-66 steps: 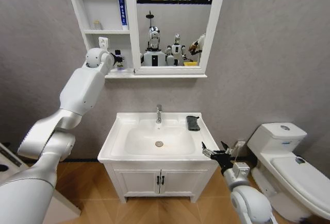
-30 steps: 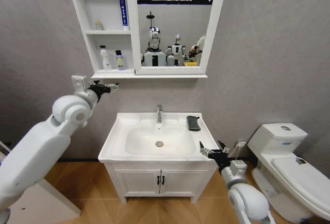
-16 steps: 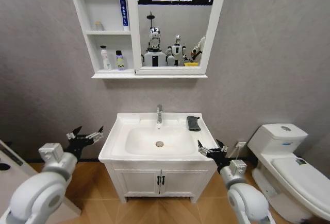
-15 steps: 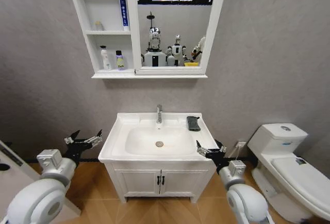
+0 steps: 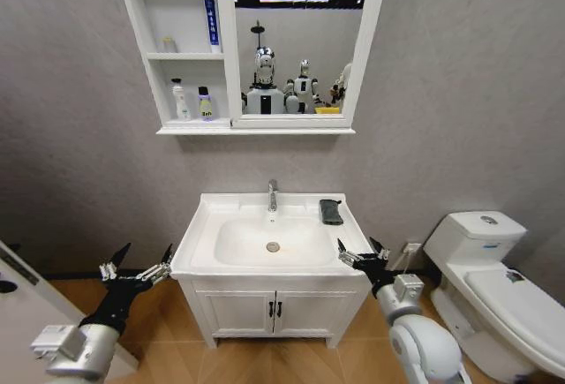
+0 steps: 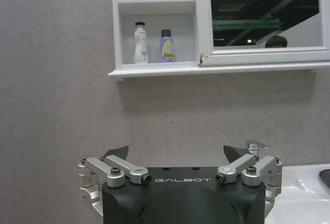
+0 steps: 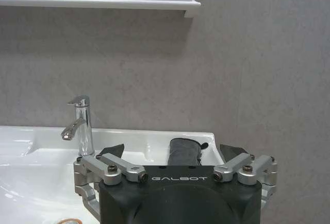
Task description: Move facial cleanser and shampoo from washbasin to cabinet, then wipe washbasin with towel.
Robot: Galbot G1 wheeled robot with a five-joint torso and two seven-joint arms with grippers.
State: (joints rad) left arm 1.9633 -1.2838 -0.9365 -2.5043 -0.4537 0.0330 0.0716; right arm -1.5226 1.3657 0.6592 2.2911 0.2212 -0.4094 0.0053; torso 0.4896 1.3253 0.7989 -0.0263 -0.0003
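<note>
The white cabinet [image 5: 265, 129] hangs on the wall above the washbasin [image 5: 199, 225]. On its lower shelf stand a white bottle [image 5: 180, 99] and a purple bottle [image 5: 205, 102], the facial cleanser and shampoo; which is which I cannot tell. The left wrist view shows the white bottle [image 6: 140, 42] and the purple bottle [image 6: 166, 46] side by side. The dark towel [image 5: 331, 211] lies folded on the basin's back right rim, right of the faucet [image 5: 272, 196]. My left gripper [image 5: 137, 265] hangs open and empty, low to the left of the basin. My right gripper [image 5: 362, 254] is open at the basin's front right corner, with the towel [image 7: 184, 152] beyond it.
A blue tube [image 5: 210, 11] stands on the cabinet's upper shelf beside the mirror [image 5: 296, 40]. Below the basin is a white two-door vanity [image 5: 274, 309]. A white toilet [image 5: 494, 269] stands to the right. Wooden floor lies open on both sides of the vanity.
My left arm has come down from the cabinet's lower shelf to low beside the basin, leaving the purple bottle next to the white one. The right gripper has barely moved.
</note>
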